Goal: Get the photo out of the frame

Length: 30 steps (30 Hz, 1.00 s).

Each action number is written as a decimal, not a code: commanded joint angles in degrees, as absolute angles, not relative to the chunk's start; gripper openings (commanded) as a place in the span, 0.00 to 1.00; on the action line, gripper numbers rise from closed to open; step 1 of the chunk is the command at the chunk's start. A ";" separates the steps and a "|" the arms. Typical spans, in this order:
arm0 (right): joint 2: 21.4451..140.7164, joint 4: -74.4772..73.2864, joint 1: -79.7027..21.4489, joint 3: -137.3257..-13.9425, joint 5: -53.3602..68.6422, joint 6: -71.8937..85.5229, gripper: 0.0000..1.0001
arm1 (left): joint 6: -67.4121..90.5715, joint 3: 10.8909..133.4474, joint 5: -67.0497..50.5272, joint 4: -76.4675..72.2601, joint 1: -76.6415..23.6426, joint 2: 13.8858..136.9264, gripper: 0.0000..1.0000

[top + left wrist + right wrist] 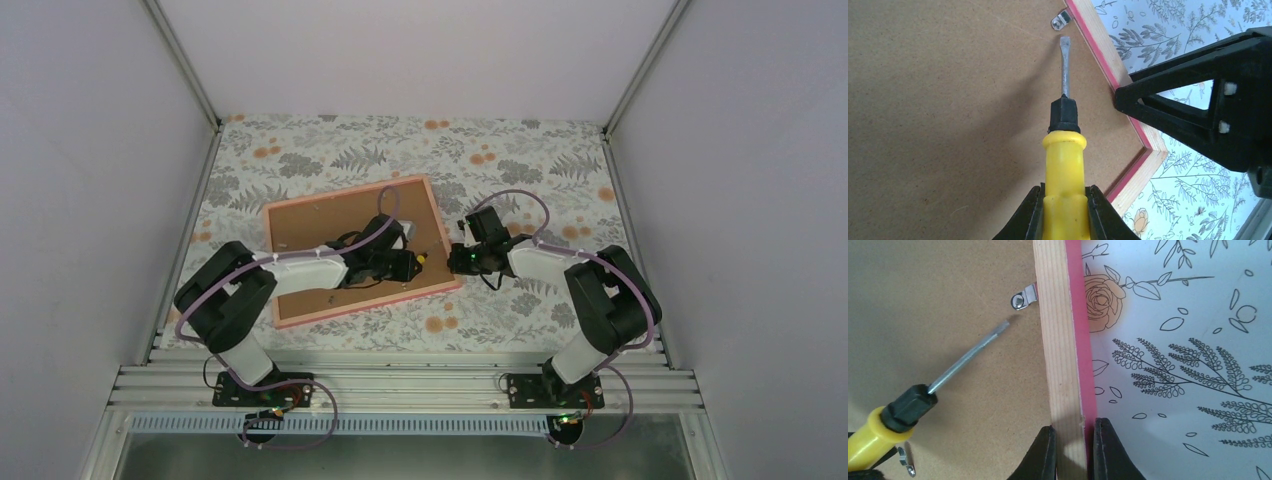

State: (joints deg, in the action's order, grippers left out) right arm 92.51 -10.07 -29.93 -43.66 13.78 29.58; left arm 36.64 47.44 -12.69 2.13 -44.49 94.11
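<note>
Left wrist: left hand (1064, 212) clamps screwdriver (1064, 150) below upper-centre clip (1060, 20); right hand (1075, 450) pinches frame (1058, 340); turning clip aside likely next.

Light was bright, even and diffuse, falling from above. In the top view only faint, soft-edged shadows lay on the frame (310, 225) under the arms. On the frame's brown back the screwdriver (1064, 150) threw a blurred grey shadow on the side away from the frame's rim. Beside the frame the surface (1188, 340) looked pale, bluish and slightly washed out. The right gripper (1073, 435), at the frame's rim, showed dark, out-of-focus jaws.
</note>
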 commanded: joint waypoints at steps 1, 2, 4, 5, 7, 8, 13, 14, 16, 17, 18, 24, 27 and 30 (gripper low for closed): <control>91.93 -8.36 -30.42 -42.71 14.22 32.52 0.04 | 36.83 49.41 -13.70 0.35 -44.89 95.59 0.02; 91.94 -8.31 -30.48 -42.66 14.25 32.52 0.04 | 36.80 49.53 -13.72 0.35 -44.98 95.89 0.02; 92.01 -8.27 -30.46 -42.60 14.28 32.46 0.04 | 36.78 49.76 -13.44 0.35 -45.00 96.34 0.02; 92.06 -8.20 -30.42 -42.49 14.32 32.42 0.04 | 36.89 49.87 -13.13 0.24 -45.00 96.62 0.02; 92.19 -8.09 -30.48 -42.51 14.45 32.32 0.04 | 36.89 50.12 -13.01 0.18 -45.00 97.18 0.02; 92.26 -8.12 -30.55 -42.49 14.54 32.34 0.04 | 36.91 50.24 -13.01 0.06 -45.04 97.43 0.02; 92.11 -8.17 -30.57 -42.45 14.47 32.13 0.04 | 36.99 50.99 -12.95 -0.21 -45.09 98.57 0.02; 92.07 -8.17 -30.57 -42.30 14.44 32.06 0.04 | 37.07 51.06 -12.66 -0.11 -45.09 98.76 0.02; 91.96 -8.17 -30.57 -42.19 14.50 32.08 0.04 | 37.22 51.26 -12.10 -0.09 -45.08 99.15 0.02; 91.94 -8.22 -30.57 -42.22 14.47 32.08 0.04 | 37.30 51.45 -11.84 -0.18 -45.09 99.33 0.02; 91.93 -8.14 -30.53 -42.19 14.49 32.08 0.04 | 37.49 51.54 -11.66 -0.23 -45.09 99.46 0.02; 91.76 -8.14 -30.56 -41.93 14.32 32.00 0.04 | 38.99 51.68 -8.67 0.07 -44.96 99.83 0.02; 91.59 -8.09 -30.56 -41.56 14.10 32.16 0.04 | 40.02 51.45 -7.32 0.39 -44.85 99.74 0.02; 91.33 -7.94 -30.56 -41.29 14.00 32.32 0.04 | 41.03 50.88 -6.12 0.57 -44.67 99.47 0.02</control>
State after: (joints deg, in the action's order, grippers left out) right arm 92.20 -8.40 -30.00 -42.68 13.76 29.78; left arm 38.63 50.78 -9.91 -0.05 -44.95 99.00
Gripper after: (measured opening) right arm 0.074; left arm 0.165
